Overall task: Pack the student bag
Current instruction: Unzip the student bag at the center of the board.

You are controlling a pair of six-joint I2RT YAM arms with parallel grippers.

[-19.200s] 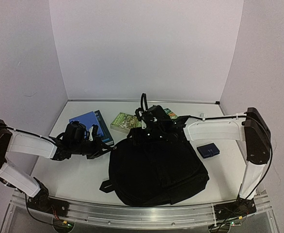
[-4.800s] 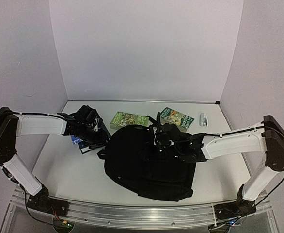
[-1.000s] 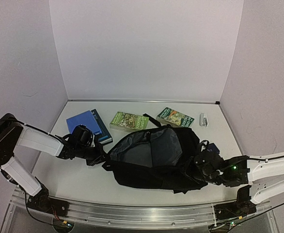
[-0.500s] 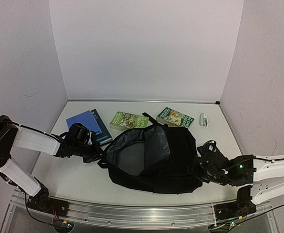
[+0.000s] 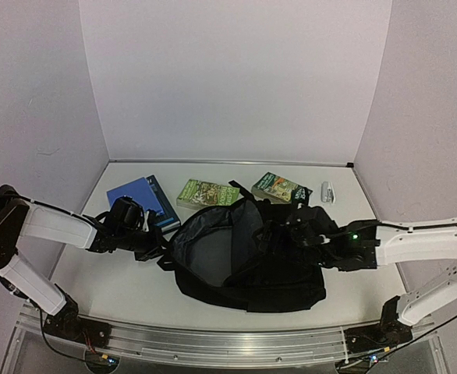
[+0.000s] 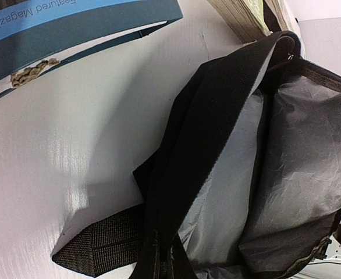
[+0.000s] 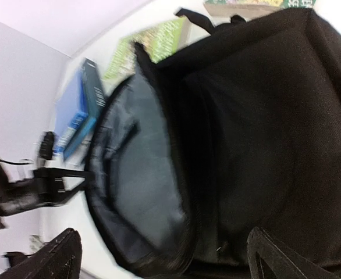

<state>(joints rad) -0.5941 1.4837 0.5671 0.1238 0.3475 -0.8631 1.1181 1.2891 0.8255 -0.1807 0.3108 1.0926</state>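
The student bag (image 5: 283, 265) is a large black backpack lying mid-table. Its mouth is open to the left and shows grey lining (image 5: 201, 249). My left gripper (image 5: 155, 248) is at the bag's left edge and is shut on the black rim of its mouth, which runs down into the jaws (image 6: 160, 268). My right gripper (image 5: 306, 227) hovers over the bag's top right, open and empty. Its fingertips (image 7: 60, 256) stand wide apart above the black fabric (image 7: 263, 116) and the lining (image 7: 141, 174).
A blue book (image 5: 139, 199) lies behind my left gripper and shows in the left wrist view (image 6: 71, 23). Two green books (image 5: 207, 193) (image 5: 281, 188) and a small silver object (image 5: 327, 192) lie along the back. Walls close in on three sides.
My right gripper has swung from the bag's front right corner up and left over the bag. The bag shifted slightly left with its mouth held open. My left gripper keeps its hold.
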